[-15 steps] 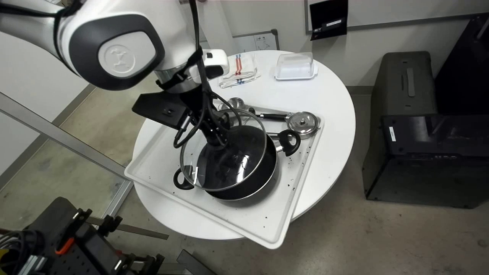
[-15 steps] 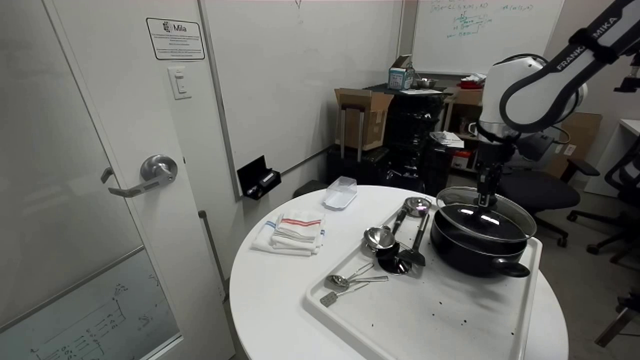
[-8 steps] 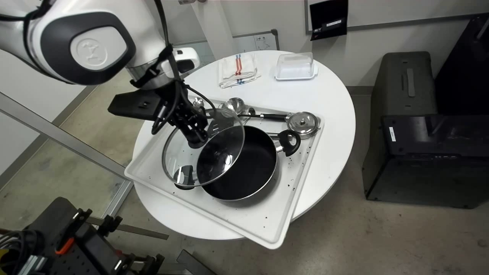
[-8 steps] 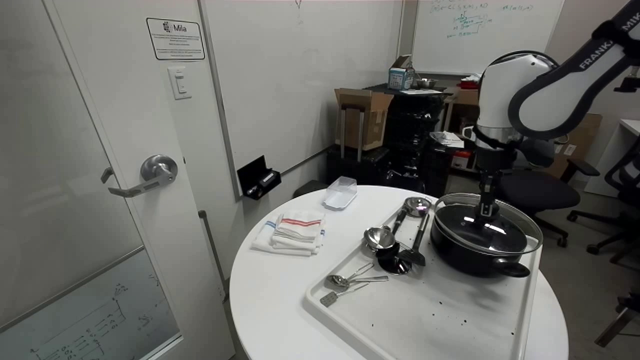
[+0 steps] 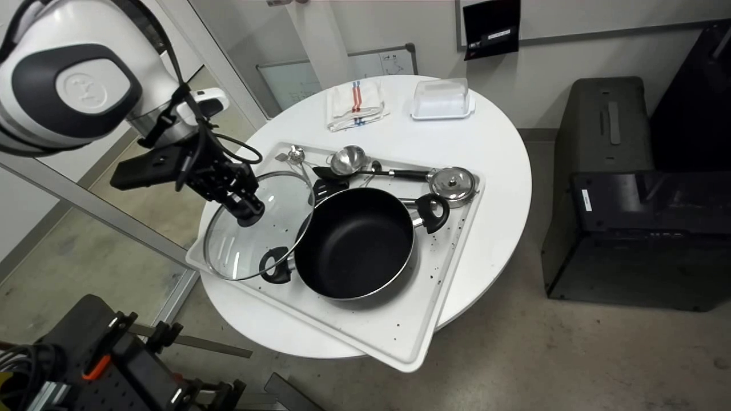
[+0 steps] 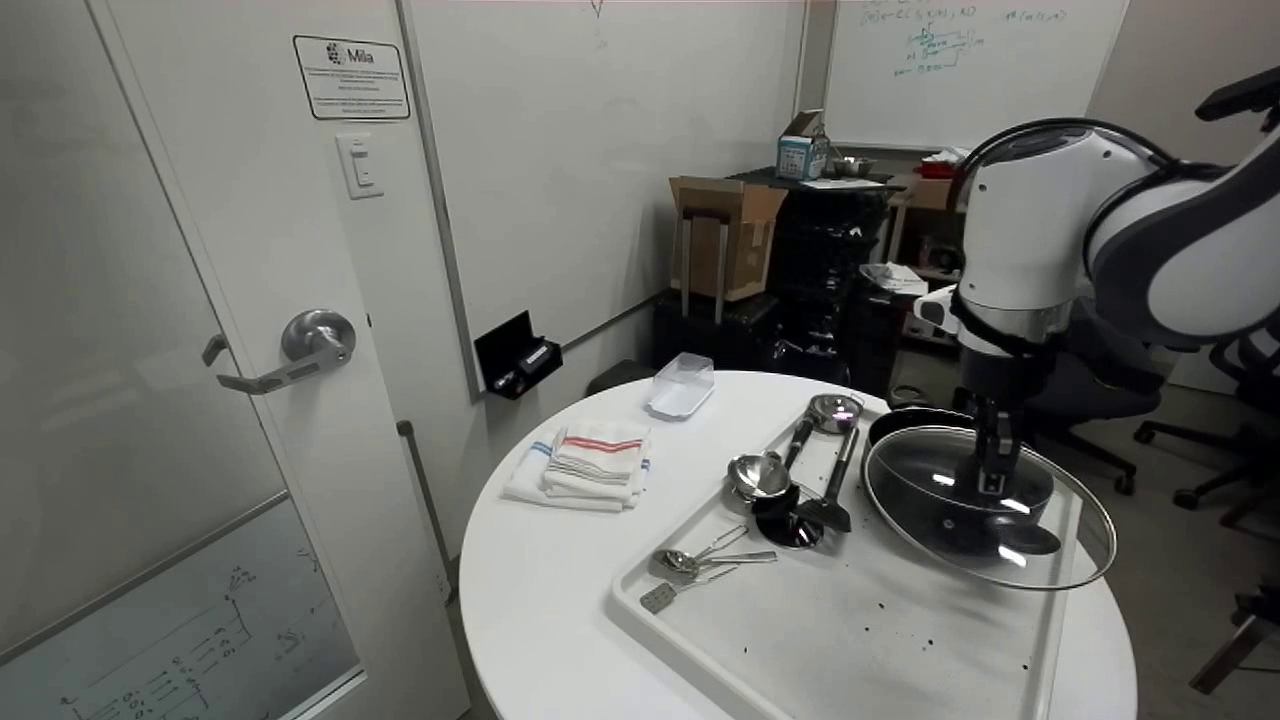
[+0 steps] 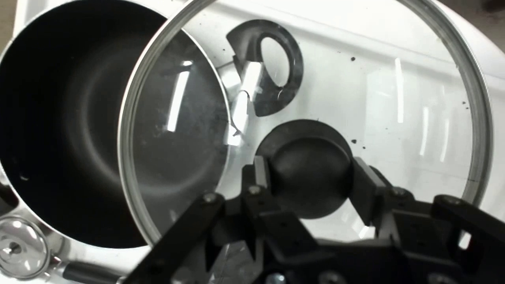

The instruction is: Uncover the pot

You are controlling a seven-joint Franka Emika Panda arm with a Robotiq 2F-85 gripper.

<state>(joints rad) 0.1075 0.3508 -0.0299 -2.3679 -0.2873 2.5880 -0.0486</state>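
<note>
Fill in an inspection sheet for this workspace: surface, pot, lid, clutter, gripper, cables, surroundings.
Surface: round white table, bearing a tray with dark specks.
Pot: uncovered, on the tray.
Lid: held aside by its knob, partly overlapping the pot in the wrist view.
Clutter: utensils on the tray; cloths and a plastic box on the table.
Gripper: closed on the knob.
Cables: black cable along the arm, looping near the gripper.
Surroundings: whiteboard, carton, dark case.

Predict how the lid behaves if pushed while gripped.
The lid is probably stiff but fragile: it looks like clear glass in a metal rim. It could swivel, since the gripper pinches only its round knob. It may also tip fairly easily, as it spreads well past the knob on all sides.
</note>
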